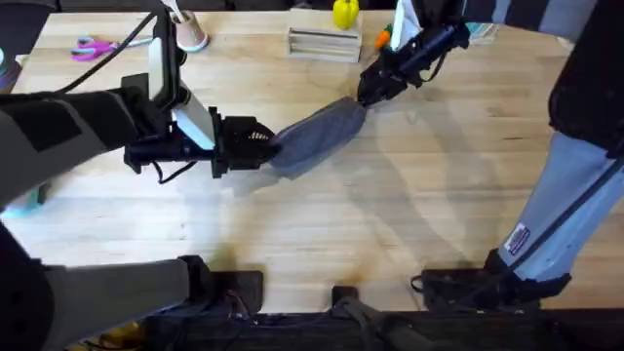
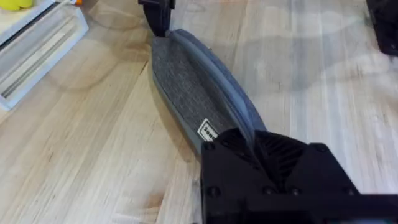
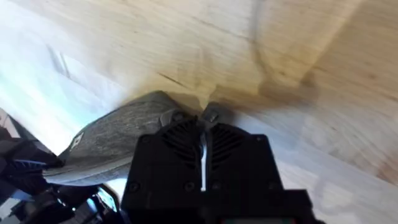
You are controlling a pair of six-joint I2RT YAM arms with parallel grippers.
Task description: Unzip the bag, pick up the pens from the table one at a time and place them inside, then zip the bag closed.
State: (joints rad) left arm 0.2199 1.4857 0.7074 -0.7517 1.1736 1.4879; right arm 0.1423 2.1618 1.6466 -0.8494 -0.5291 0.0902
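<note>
We've got the denim pencil pouch [image 1: 317, 136] stretched on the bench [image 1: 390, 224], its long axis running straight from one end effector to the other. Left end effector [image 1: 265, 144] is clamped on the pouch's near end, right end effector [image 1: 369, 94] pinched at the far end, on what we judge is the zipper pull [image 3: 211, 115] (it's half hidden). Whether the zipper is open, we can't tell, and the pens' whereabouts are unclear.

Your lighting's bright and even; soft arm shadows cross the table [image 1: 390, 205], there's whitish glare in the right wrist view, and close-up parts blur.
</note>
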